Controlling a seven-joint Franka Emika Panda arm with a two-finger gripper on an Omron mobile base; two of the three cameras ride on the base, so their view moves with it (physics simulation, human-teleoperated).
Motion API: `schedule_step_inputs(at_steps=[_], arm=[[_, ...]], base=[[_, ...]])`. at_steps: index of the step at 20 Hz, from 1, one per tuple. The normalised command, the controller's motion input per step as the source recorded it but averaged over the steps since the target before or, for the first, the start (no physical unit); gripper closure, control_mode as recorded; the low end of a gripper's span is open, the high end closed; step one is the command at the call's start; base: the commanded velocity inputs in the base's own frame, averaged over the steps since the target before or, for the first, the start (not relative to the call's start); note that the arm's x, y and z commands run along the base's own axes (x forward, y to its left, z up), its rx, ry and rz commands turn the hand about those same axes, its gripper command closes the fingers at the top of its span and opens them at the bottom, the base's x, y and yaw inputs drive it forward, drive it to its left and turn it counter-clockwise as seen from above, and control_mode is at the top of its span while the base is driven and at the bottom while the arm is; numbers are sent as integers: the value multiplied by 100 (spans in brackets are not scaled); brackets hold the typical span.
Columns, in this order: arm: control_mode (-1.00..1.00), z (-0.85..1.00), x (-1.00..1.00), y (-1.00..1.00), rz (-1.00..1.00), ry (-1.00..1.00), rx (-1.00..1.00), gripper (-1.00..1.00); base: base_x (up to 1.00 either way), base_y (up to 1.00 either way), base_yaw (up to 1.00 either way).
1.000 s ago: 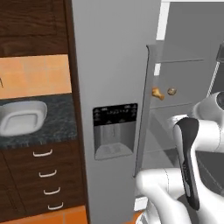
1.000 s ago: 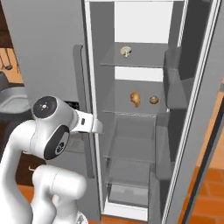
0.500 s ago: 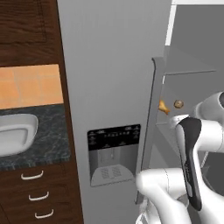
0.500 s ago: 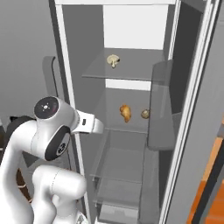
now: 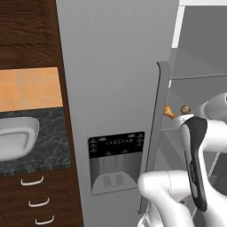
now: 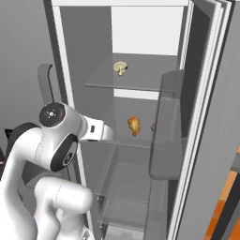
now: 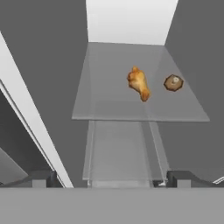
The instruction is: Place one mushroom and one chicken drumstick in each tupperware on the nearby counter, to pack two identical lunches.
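Inside the open fridge, a golden-brown chicken drumstick [image 7: 138, 83] lies on a glass shelf [image 7: 109, 107], with a small brownish mushroom [image 7: 173, 82] just to its right. My gripper [image 7: 113, 180] is open and empty, level with the shelf's front edge and well short of both. From the right base the drumstick [image 6: 133, 125] sits on the middle shelf and a second, cream mushroom [image 6: 120, 67] on the shelf above. In the left base view the drumstick [image 5: 167, 111] and mushroom [image 5: 185, 108] peek past the door edge. A pale rounded tupperware [image 5: 15, 138] rests on the black counter [image 5: 51, 144].
The fridge's closed left door with its dispenser panel [image 5: 116, 159] stands between the counter and the open compartment. The open right door carries a grey bin [image 6: 168, 126] that juts in front of the shelves. Lower glass shelves [image 7: 120, 153] lie beneath. Dark drawers [image 5: 35, 204] sit under the counter.
The whole picture has shifted in both base views: the base has driven right and toward the fridge. Food stays on its shelves; the gripper stays open.
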Motion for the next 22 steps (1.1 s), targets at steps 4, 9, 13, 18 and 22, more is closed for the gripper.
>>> schedule_step_inputs(at_steps=[4, 9, 13, 18, 22], arm=[[-100, 87, 1, -19, 5, 0, 0, -100], [-100, 100, 3, -1, 0, -3, -2, -100], [-100, 88, 42, 0, 1, 0, 3, -100], [-100, 45, 61, -4, 3, -3, 13, -100], [-100, 8, 75, -5, 6, -5, 16, -100]], base=[[0, 0, 0], [0, 0, 0], [0, 0, 0], [0, 0, 0], [0, 0, 0]])
